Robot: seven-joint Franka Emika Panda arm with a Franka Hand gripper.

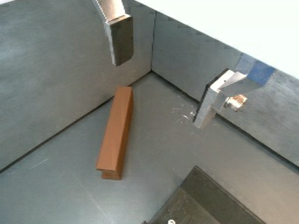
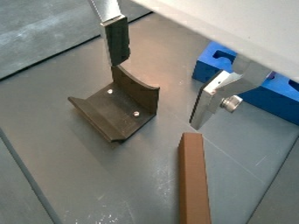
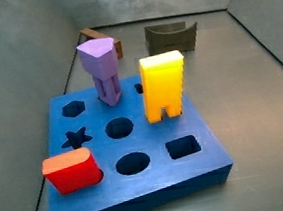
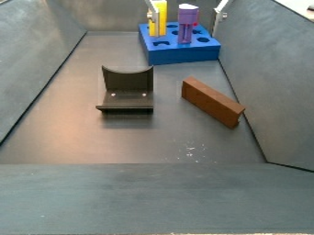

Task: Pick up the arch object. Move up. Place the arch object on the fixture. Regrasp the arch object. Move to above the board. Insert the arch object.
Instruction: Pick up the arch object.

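Approaching the arch object (image 1: 114, 133) lying flat by the floor's side wall, the gripper (image 1: 170, 72) (jaws spread, empty) should descend centred, straddling its narrow width.

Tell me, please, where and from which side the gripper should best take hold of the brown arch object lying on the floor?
Probably from above, at the middle of its length, with the fingers closing across its narrow width. The arch object lies flat on the floor, long and slim, beside the fixture but apart from it, so both long sides look free. The gripper is open, above the floor and holding nothing.
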